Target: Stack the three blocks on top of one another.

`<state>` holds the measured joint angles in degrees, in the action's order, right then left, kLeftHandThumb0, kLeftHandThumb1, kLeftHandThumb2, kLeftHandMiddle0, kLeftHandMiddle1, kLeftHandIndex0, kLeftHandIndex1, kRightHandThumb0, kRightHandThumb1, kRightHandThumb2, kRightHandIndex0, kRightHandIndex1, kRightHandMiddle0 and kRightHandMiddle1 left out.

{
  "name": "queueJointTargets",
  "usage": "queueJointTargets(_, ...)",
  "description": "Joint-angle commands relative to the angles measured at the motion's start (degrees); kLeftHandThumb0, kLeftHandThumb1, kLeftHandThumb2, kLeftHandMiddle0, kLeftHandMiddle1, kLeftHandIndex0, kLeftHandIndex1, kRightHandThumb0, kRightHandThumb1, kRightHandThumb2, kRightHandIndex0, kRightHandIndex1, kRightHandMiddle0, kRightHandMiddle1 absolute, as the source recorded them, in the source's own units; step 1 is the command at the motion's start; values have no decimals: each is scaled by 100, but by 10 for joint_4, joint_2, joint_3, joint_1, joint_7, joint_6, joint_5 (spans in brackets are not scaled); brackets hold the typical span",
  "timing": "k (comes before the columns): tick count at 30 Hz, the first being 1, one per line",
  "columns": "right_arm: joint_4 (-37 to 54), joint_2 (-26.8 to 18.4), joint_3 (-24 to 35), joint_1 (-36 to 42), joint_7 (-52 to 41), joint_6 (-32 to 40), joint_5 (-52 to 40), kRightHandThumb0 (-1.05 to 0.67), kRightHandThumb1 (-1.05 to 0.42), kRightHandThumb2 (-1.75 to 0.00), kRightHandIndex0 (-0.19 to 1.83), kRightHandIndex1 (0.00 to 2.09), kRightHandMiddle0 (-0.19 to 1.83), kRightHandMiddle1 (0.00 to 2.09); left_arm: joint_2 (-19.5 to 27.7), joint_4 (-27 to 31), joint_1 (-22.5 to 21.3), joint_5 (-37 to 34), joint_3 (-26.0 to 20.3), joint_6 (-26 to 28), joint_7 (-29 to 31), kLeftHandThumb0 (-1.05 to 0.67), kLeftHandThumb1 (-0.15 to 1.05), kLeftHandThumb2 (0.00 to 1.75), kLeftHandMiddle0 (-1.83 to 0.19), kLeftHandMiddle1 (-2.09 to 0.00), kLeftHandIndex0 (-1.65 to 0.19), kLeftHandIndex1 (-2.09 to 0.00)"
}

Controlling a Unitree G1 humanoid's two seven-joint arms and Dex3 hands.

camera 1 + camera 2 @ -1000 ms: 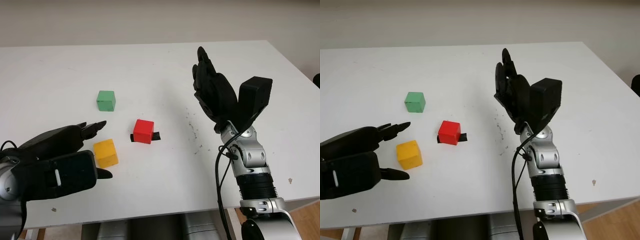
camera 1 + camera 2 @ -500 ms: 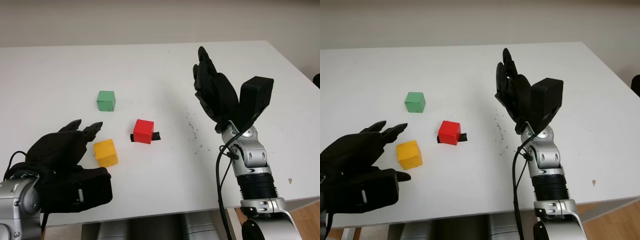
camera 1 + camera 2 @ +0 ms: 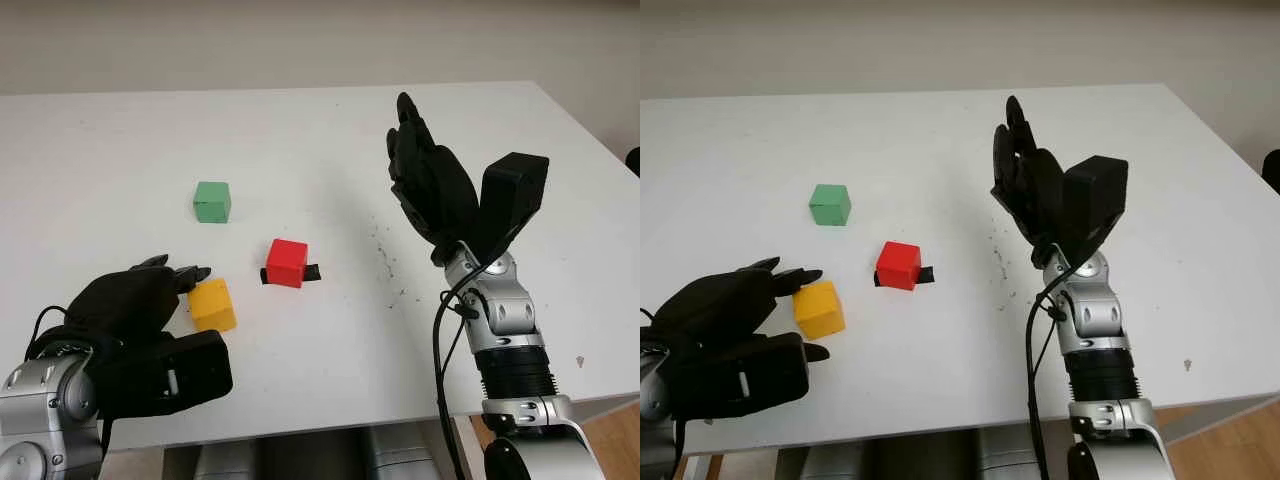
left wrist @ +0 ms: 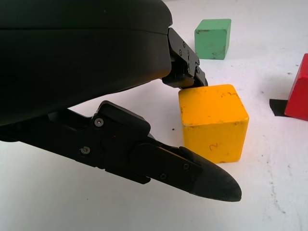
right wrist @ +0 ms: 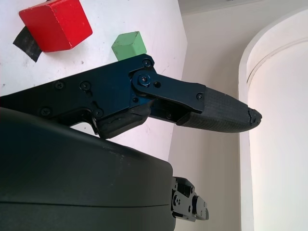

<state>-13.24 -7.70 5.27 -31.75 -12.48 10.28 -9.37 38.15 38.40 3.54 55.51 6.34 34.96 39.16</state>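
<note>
- The small yellow wooden cube (image 3: 212,304) sits on the white worktop (image 3: 300,140), near the front edge. The red wooden cube (image 3: 287,262) is just beside it, resting on a black strip of tape (image 3: 311,272), and the green wooden cube (image 3: 212,201) is farther back.
- None of the three blocks is stacked yet.
- The black left hand (image 3: 140,305) is right at the yellow cube. One finger sits by its back top edge and the thumb reaches along its front — but I cannot tell if they pinch it.
- The black right hand (image 3: 428,185) is held up over the right side of the worktop, holding nothing.
- The cubes look hard and light, with smooth painted sides — maybe a bit slippery. I think the best grip is on two flat sides that face each other, near the middle.
- The worktop is flat and smooth, with small dark specks (image 3: 385,255) by the right hand. A plain pale wall (image 3: 300,40) is behind it.
</note>
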Motion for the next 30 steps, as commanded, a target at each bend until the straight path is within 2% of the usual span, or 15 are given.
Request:
queueJointTargets(1, 12, -5, 4, -9, 1, -1, -3, -83, -105, -72, -19, 0, -19, 0, -7, -6, -6, 0, -10, -7, -5, -81, 100, 4, -16, -8, -42, -23)
queueJointTargets(13, 15, -6, 5, -7, 2, 2, -5, -83, -105, -72, -19, 0, -19, 0, -33, -29, 7, -2, -28, -48, -38, -67, 100, 6, -30, -8, -58, -38)
queueJointTargets(18, 17, -9, 2, -6, 1, 4, -3, -83, -105, -72, -19, 0, -19, 0, -44, -40, 13, -11, -38, -67, -61, -54, 102, 6, -36, -6, -46, -76)
queueJointTargets(30, 17, -9, 3, -5, -1, 2, -5, -83, -105, -73, -19, 0, -19, 0, -98, -79, 23, -18, -40, -84, -152, -45, 102, 5, -47, -7, -41, -112)
